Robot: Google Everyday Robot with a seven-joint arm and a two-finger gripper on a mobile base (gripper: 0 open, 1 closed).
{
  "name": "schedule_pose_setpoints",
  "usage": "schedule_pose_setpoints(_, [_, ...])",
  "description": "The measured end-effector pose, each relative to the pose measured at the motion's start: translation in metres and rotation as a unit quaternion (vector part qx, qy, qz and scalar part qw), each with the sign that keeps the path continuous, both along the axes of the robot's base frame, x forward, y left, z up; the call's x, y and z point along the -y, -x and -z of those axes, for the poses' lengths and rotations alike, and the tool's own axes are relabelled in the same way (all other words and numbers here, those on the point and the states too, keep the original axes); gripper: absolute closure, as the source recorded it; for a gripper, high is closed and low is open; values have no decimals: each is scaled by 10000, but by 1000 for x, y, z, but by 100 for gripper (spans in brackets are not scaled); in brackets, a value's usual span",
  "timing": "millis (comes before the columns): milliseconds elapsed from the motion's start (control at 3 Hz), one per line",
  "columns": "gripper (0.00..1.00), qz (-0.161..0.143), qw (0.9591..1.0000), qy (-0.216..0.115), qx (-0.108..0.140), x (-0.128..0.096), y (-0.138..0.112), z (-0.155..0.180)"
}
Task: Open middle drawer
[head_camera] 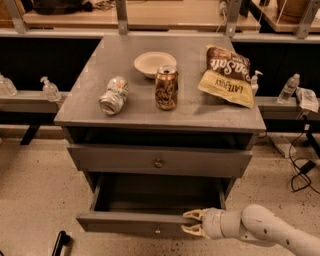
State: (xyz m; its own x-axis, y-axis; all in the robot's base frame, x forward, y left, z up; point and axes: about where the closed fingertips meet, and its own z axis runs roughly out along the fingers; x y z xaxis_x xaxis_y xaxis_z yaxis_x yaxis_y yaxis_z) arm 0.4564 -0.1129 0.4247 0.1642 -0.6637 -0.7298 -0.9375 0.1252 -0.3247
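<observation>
One white robot gripper [191, 223] has its jaws pinched on the front of the pulled-out wide grey middle drawer [125, 223].

Speckled beige floor [35, 200] lies under the grey table [210, 112]; a wooden workbench [165, 15] runs behind, and black cables [304, 167] trail at right. The tool [192, 223] hangs low, front right.

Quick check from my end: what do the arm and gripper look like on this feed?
The arm is smooth, white and rounded, with a bulbous joint; no cables show. The gripper, at the front of the middle drawer, is cream-coloured on a white cylindrical wrist.
</observation>
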Motion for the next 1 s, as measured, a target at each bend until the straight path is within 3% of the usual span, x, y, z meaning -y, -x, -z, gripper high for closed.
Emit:
schedule_pose_setpoints(333, [21,-39,10000,-20,19,-1,4,-2])
schedule_pose_setpoints(667, [0,-322,9992,-175,168,-10,37,-16])
schedule_pose_setpoints(1000, [0,-410,9985,-253,242,-14,48,-26])
